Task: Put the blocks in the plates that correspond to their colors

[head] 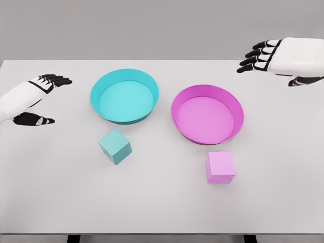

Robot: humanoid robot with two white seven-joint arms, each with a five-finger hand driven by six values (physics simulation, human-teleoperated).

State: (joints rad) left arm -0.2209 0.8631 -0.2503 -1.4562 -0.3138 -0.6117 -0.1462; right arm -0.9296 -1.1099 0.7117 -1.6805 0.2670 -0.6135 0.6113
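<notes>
two plates are sitting side by side on the white worktop (162, 212), well toward its far half: a teal plate (124, 96) on the left and a magenta plate (207, 114) on the right, their rims lying close together but apparently not touching, though the narrow gap is hard to judge from this angle. both plates are showing bare insides. a teal block (115, 146) is resting on the worktop just in front of the teal plate, turned so that one corner is pointing toward the camera. a pink block (220, 167) is lying just in front of the magenta plate, sitting more squarely. neither block is touching its plate. the left robot hand (35, 101) is coming in at the left edge, hovering beside the teal plate with its black fingers stretched out and its thumb spread apart, holding nothing. the right robot hand (276, 59) is entering from the upper right corner, well apart from the magenta plate, with its fingers likewise extended and relaxed, gripping nothing. both hands are staying clear of the blocks.
</notes>
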